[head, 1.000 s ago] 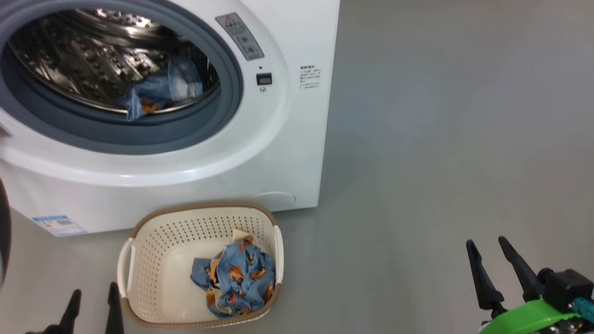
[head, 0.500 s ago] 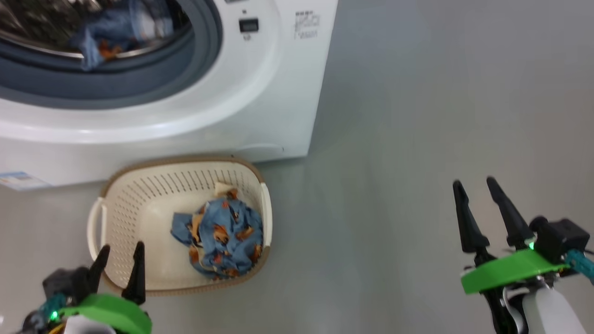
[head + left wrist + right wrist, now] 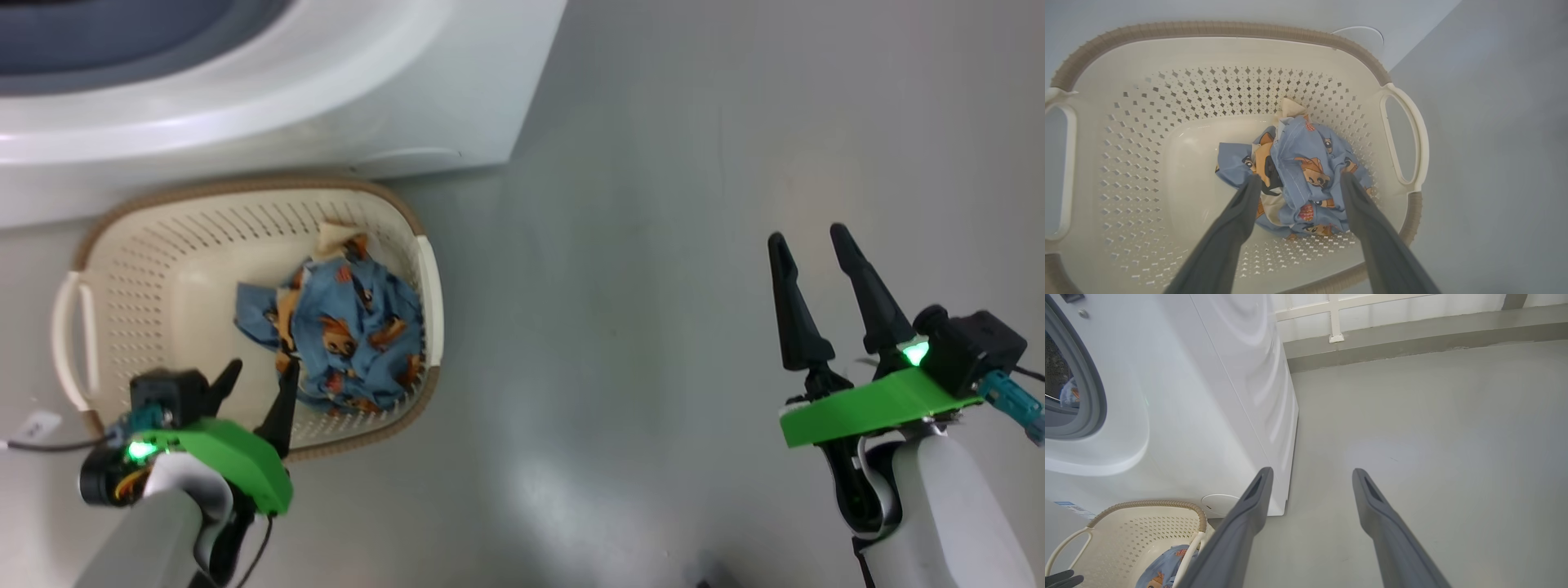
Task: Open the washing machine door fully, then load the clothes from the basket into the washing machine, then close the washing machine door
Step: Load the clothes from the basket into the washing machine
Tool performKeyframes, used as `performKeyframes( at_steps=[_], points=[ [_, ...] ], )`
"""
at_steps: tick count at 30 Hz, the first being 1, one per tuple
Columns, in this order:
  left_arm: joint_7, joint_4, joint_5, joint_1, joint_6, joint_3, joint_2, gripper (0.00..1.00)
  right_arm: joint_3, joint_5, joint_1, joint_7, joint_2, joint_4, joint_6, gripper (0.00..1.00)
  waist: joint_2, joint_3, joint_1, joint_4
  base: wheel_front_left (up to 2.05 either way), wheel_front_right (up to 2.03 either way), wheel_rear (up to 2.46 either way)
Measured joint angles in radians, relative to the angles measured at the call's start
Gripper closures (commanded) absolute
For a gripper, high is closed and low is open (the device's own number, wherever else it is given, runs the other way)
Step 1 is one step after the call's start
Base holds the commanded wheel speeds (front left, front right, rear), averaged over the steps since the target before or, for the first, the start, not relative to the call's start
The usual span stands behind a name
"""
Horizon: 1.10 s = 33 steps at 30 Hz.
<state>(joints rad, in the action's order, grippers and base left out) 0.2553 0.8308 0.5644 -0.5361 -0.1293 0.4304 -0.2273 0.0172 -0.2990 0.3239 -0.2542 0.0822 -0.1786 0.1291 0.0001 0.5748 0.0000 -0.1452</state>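
Note:
The cream basket (image 3: 147, 269) with a brown rim stands on the floor against the white washing machine (image 3: 326, 98). Blue clothes (image 3: 343, 327) with orange figures lie bunched in its right half, a cream bit at their far edge. My left gripper (image 3: 261, 367) hangs open over the basket's near edge. In the left wrist view its fingers straddle the clothes (image 3: 1306, 163) from above, and the left gripper (image 3: 1301, 177) holds nothing. My right gripper (image 3: 807, 235) stands open over bare floor to the right. A blue garment (image 3: 1069, 394) lies inside the drum. The washing machine door is out of view.
Grey floor (image 3: 653, 245) stretches right of the machine and basket. In the right wrist view a low wall ledge (image 3: 1412, 335) runs behind the machine's side. A small white tag (image 3: 37, 425) hangs on the left gripper's cable.
The head camera has tilted down, so the machine's mouth slid out at the top. My left gripper has moved down into view and come over the basket's near edge. Both grippers stay open.

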Motion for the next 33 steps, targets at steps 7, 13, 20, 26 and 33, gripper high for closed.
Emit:
performKeyframes(
  at_steps=[7, 13, 20, 26, 33],
  points=[
    [0.0, 0.085, 0.134, -0.132, 0.0, 0.204, -0.04, 0.0, 0.01, 0.0, 0.041, 0.0, -0.015, 0.007, 0.0, 0.0, 0.0, 0.097, 0.0, -0.029, 0.0, 0.0, 0.0],
    [-0.038, 0.101, 0.253, -0.215, 0.0, 0.378, -0.076, 0.0, 0.029, 0.0, 0.074, 0.0, -0.019, 0.017, 0.0, 0.0, 0.0, 0.163, 0.0, -0.055, 0.0, 0.0, 0.0],
    [-0.074, 0.104, 0.407, -0.297, 0.0, 0.544, -0.131, 0.0, 0.046, 0.0, 0.092, 0.0, -0.024, 0.021, 0.0, 0.0, 0.0, 0.219, 0.0, -0.092, 0.0, 0.0, 0.0],
    [-0.089, 0.098, 0.5, -0.349, 0.0, 0.645, -0.161, 0.0, 0.064, 0.0, 0.093, 0.0, -0.027, 0.023, 0.0, 0.0, 0.0, 0.246, 0.0, -0.116, 0.0, 0.0, 0.0],
    [-0.117, 0.123, 0.574, -0.397, 0.0, 0.746, -0.173, 0.0, 0.075, -0.002, 0.093, 0.0, -0.028, 0.031, 0.0, 0.0, 0.0, 0.265, 0.0, -0.137, 0.0, 0.0, 0.0]
  ],
)
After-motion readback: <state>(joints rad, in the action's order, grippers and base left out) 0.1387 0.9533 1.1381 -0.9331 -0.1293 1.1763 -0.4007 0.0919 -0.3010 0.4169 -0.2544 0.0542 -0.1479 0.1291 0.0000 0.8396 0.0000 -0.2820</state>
